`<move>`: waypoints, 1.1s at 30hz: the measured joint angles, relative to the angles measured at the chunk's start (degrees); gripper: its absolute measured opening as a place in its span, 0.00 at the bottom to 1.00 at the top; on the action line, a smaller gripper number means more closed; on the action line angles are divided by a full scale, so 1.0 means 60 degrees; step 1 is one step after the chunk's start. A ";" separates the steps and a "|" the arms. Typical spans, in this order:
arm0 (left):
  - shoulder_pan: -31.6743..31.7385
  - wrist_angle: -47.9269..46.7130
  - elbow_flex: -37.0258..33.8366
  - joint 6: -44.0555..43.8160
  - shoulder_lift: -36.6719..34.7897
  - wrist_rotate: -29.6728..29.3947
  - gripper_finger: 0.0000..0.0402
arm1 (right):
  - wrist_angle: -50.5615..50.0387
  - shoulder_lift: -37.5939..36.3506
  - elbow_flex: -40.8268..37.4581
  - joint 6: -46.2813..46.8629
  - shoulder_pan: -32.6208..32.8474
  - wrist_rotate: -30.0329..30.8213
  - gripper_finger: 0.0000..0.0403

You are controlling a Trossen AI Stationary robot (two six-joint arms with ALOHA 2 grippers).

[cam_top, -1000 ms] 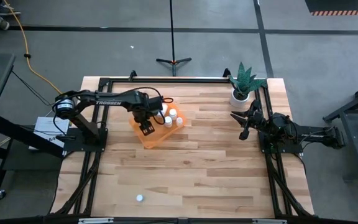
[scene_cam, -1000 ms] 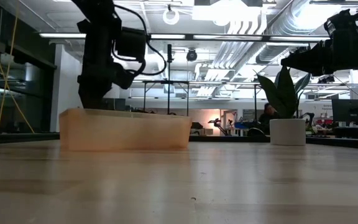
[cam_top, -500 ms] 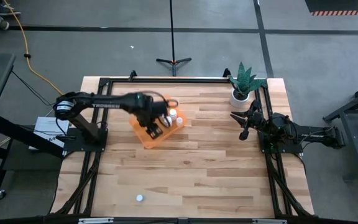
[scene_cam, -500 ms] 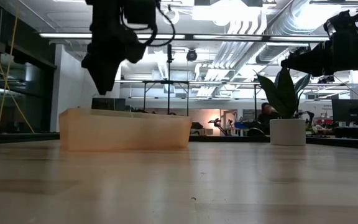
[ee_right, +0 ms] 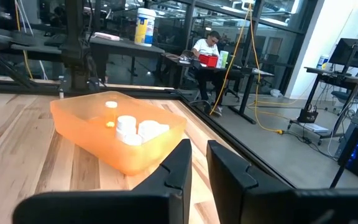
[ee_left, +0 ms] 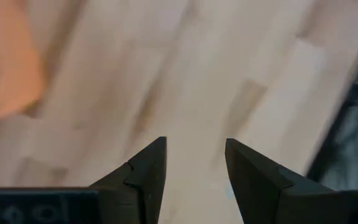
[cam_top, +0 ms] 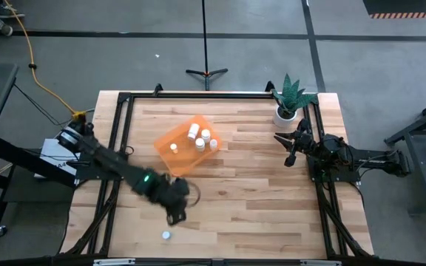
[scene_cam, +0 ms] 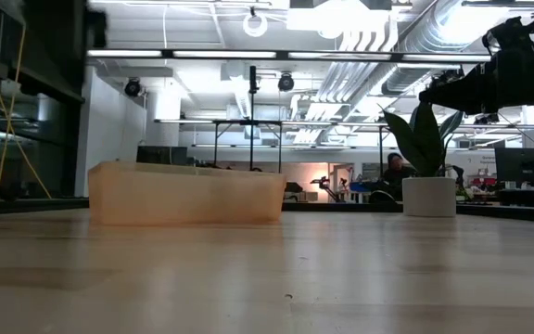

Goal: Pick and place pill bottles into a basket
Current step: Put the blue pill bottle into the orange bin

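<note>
1. The left arm reaches from the table's (cam_top: 235, 185) left edge toward its near side; the left gripper (cam_top: 174, 213) hangs over bare wood, fingers apart and empty.
2. The right arm waits at the table's right edge, the right gripper (cam_top: 290, 148) narrowly parted, empty.

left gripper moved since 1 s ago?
Yes. The left gripper was over the shallow orange plastic basket; now it is past the basket's near side, close to the lone white pill bottle.

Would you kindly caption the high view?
Left pincer nears the last loose pill bottle; five bottles sit in the basket.
</note>
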 joint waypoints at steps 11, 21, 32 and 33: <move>-0.2069 0.2034 -0.0003 -0.1700 0.0722 -0.1216 0.49 | 0.0053 -0.0005 -0.0004 0.0000 0.0002 0.0020 0.10; -0.2084 0.2373 -0.0004 -0.1573 0.1524 -0.0189 0.54 | 0.0058 -0.0009 0.0000 0.0032 0.0002 0.0038 0.10; -0.2081 0.1871 -0.0004 -0.3204 0.1563 0.1385 0.84 | 0.0045 -0.0009 -0.0002 0.0251 0.0002 0.0037 0.11; -0.2081 0.1858 -0.0004 -0.3529 0.1563 0.1476 0.86 | 0.0032 -0.0009 -0.0001 0.0251 0.0002 0.0037 0.10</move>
